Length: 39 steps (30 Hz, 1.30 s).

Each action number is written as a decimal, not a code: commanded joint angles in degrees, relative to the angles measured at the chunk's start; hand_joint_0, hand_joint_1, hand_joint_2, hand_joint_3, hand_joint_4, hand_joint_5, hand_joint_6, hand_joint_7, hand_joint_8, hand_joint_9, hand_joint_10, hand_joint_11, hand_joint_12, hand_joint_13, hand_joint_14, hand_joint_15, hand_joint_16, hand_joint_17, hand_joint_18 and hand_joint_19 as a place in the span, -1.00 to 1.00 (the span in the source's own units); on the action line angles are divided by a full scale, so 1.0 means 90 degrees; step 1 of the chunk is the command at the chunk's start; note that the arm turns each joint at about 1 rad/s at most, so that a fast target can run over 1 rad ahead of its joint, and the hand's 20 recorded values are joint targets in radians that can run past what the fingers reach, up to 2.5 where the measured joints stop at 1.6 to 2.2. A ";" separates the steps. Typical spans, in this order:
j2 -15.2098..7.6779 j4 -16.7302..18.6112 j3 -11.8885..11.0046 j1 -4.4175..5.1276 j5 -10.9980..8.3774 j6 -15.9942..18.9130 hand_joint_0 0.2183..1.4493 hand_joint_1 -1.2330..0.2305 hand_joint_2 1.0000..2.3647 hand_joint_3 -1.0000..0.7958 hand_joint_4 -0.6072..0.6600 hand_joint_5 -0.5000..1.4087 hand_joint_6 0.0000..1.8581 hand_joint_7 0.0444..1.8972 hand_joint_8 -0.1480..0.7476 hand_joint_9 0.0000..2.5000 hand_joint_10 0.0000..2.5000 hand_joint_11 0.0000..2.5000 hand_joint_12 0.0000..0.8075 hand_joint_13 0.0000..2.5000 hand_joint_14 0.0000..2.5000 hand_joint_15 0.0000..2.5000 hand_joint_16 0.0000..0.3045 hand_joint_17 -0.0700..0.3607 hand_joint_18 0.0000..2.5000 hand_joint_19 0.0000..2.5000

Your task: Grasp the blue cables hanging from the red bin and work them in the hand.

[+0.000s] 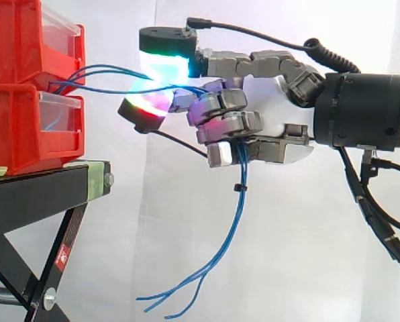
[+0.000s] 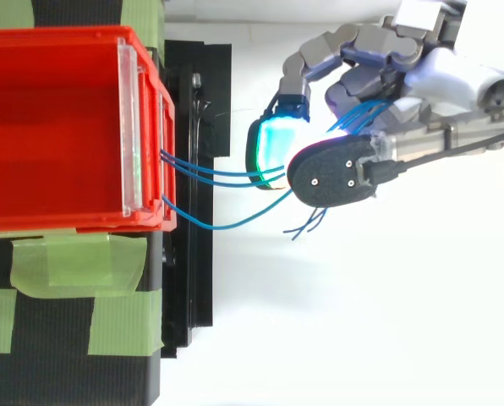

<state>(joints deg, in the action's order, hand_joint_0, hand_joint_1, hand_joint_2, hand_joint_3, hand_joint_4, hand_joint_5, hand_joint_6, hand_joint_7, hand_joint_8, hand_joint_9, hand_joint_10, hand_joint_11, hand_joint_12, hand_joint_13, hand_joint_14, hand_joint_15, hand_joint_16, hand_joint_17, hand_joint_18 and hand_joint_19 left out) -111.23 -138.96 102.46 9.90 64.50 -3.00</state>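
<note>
The hand (image 1: pixel 267 127), near the bin (image 1: pixel 15 40), is clenched round the cables (image 1: pixel 239 211), which span from the bin front. Risk: pulling away from the bin could tighten them and slip strands from the grip. Side view shows ends dangling below; top view shows strands fanning at the bin.

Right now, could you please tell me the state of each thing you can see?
Blue cables, stretched from the red bins into the hand, ends dangling below it.
Hand, fingers curled around the cables, clear of the bins.
Red bins, stacked on the stand.
Stand, upright, carrying the bins.
</note>
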 commanded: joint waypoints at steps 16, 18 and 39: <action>-0.0005 0.0000 0.0002 -0.0045 0.0001 0.0011 0.32 -0.22 -0.96 -0.08 0.15 -0.21 -0.81 0.46 0.42 -0.57 1.00 1.00 0.29 -0.17 1.00 0.44 -0.68 -0.17 0.06 -0.46; -0.0005 0.0000 0.0002 -0.0055 0.0001 0.0011 0.49 -0.21 -0.98 0.48 0.13 -0.17 -0.69 0.47 0.38 -0.57 1.00 1.00 0.19 -0.21 1.00 0.38 -0.69 -0.18 -0.10 -0.69; -0.0005 0.0049 0.0002 -0.0172 0.0099 0.0001 0.50 -0.30 -0.97 0.63 0.06 -0.33 -0.33 0.33 0.32 -0.74 1.00 1.00 0.23 -0.36 1.00 0.44 -0.69 -0.19 -0.27 -0.67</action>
<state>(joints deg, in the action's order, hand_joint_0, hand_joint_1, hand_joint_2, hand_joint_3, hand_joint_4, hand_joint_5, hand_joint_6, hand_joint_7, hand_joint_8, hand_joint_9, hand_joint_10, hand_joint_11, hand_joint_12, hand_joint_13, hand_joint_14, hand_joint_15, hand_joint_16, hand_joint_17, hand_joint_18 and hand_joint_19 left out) -111.23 -138.75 102.46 8.54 65.05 -2.85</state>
